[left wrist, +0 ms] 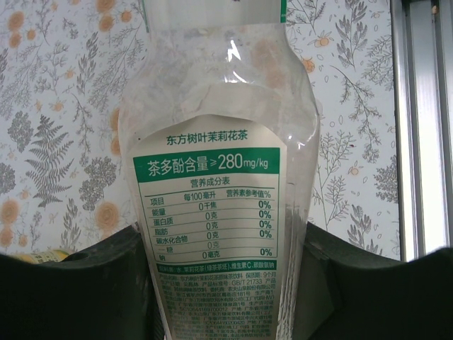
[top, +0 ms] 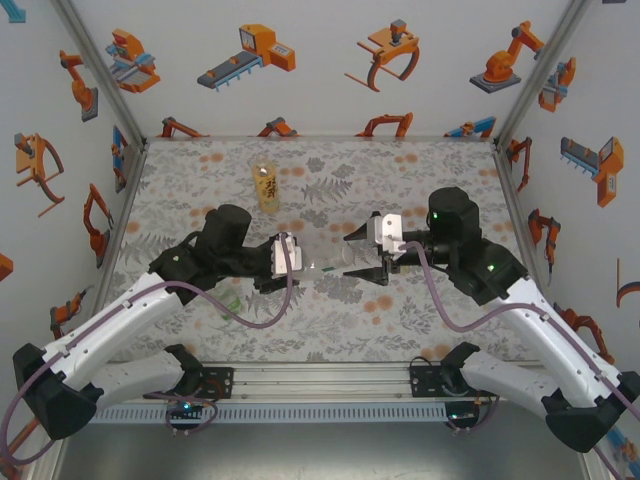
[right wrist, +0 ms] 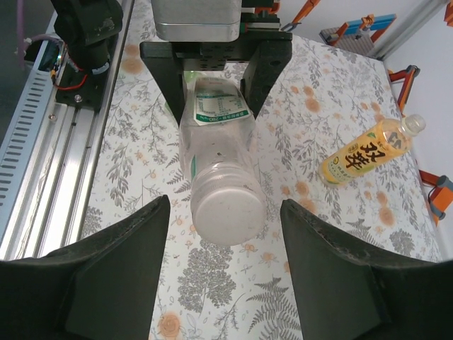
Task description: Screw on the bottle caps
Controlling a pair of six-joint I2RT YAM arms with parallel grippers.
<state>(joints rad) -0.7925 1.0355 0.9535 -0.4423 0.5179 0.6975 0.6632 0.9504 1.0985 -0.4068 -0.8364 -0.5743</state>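
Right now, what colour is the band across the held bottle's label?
Green with white lettering; the band on the clear bottle shows best in the left wrist view.

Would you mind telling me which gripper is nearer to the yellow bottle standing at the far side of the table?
Left. The left gripper, clamped on the clear bottle, sits just on the near side of the yellow bottle; the right gripper is farther off to its right.
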